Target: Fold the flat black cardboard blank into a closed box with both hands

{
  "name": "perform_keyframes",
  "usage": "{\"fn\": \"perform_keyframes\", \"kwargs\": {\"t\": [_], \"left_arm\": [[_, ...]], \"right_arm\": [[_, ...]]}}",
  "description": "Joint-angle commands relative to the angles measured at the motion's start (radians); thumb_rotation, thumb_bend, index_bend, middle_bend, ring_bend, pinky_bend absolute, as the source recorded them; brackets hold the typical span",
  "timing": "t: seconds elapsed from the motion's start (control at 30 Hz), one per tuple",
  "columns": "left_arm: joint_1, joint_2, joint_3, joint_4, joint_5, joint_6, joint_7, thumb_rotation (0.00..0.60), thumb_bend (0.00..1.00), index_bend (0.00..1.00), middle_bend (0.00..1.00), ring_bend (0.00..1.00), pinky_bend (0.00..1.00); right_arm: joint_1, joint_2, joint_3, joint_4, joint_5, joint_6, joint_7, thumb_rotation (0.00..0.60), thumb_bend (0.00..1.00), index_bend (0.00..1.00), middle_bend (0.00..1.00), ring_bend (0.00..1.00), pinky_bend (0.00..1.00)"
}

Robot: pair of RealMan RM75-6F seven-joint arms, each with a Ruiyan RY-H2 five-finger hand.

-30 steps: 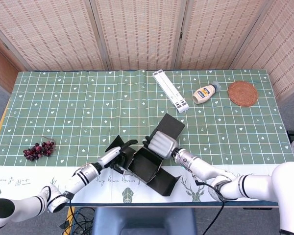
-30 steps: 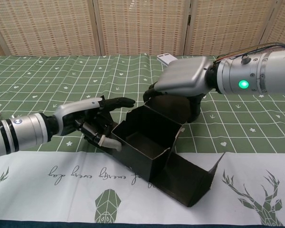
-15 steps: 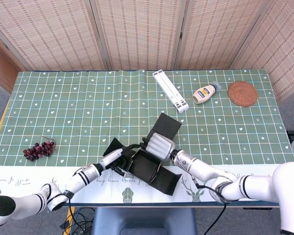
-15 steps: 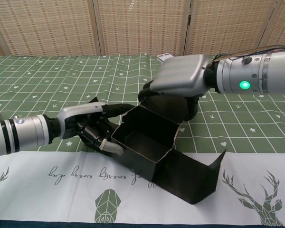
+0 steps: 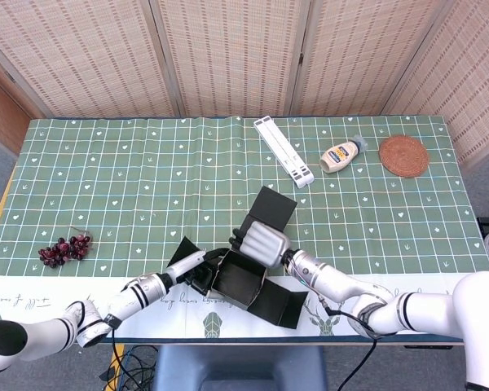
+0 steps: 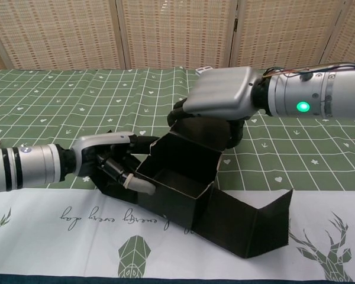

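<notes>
Box position: the half-folded black cardboard box [image 6: 183,177] is sitting at the near edge of the green patterned tablecloth [image 5: 147,179], between the 2 hands, with its cavity open upward.
Left hand: the left hand [image 6: 109,163] is pressing against the left wall of the box, its fingers curled around that wall's edge; I cannot tell if it is really gripping.
Right hand: the right hand [image 6: 219,100] is bending over the rear of the box, its fingers reaching down behind the back wall.
Hidden: the right fingertips are lying behind the cardboard, so its grip is unclear.
Chest view only: a loose flap [image 6: 254,222] is standing up at the right front; a green light [image 6: 302,107] is glowing on the right forearm.
Head view only: a bunch of dark red grapes [image 5: 63,249], a white folding stand [image 5: 284,151], a small squeeze bottle [image 5: 341,155] and a round woven coaster [image 5: 403,155] are lying well apart from the box.
Change: compared with 1 second ago, the box is sitting further left and both hands are still at it.
</notes>
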Motion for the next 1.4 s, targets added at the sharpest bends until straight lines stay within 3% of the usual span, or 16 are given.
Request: {"fn": "perform_keyframes", "kwargs": {"t": [0.03,0.13,0.23,0.5,0.67,0.9,1.1,1.4], "left_arm": [[-0.005,0.002,0.005,-0.001,0.002,0.0,-0.014,0.6,0.08,0.17,0.21,0.67,0.87],[-0.008,0.002,0.007,0.0,0.001,0.001,-0.021,0.6,0.08,0.18,0.22,0.67,0.87],[-0.01,0.002,0.01,0.001,-0.002,-0.001,-0.027,0.6,0.08,0.18,0.22,0.67,0.87],[-0.012,0.001,0.01,-0.002,-0.011,-0.001,-0.023,0.6,0.08,0.18,0.22,0.67,0.87],[-0.012,0.005,0.009,-0.01,-0.016,0.0,-0.016,0.6,0.08,0.17,0.22,0.67,0.87],[-0.003,0.022,0.007,-0.033,-0.03,0.008,-0.031,0.6,0.08,0.17,0.22,0.67,0.88],[0.005,0.064,0.016,-0.063,-0.027,0.028,-0.099,0.6,0.08,0.19,0.23,0.68,0.88],[0.015,0.129,0.03,-0.082,-0.01,0.074,-0.209,0.6,0.08,0.2,0.24,0.68,0.89]], "right_arm": [[-0.005,-0.003,0.005,0.002,-0.01,0.008,0.004,0.6,0.28,0.29,0.37,0.83,1.0],[-0.009,-0.002,0.008,-0.003,-0.013,0.009,0.006,0.6,0.28,0.11,0.28,0.81,1.0],[-0.012,-0.003,0.009,-0.006,-0.014,0.01,-0.004,0.6,0.28,0.0,0.15,0.77,1.0],[-0.023,-0.009,0.017,-0.017,0.0,0.008,-0.006,0.6,0.24,0.0,0.01,0.73,1.0],[-0.03,-0.004,0.02,-0.031,0.003,0.007,0.007,0.6,0.2,0.0,0.0,0.71,1.0],[-0.063,0.033,0.035,-0.101,-0.013,0.025,0.14,0.6,0.2,0.0,0.0,0.71,1.0],[-0.144,0.08,0.035,-0.153,-0.105,0.147,0.289,0.6,0.2,0.0,0.0,0.71,1.0],[-0.29,0.105,0.011,-0.12,-0.208,0.355,0.459,0.6,0.2,0.0,0.0,0.71,1.0]]}}
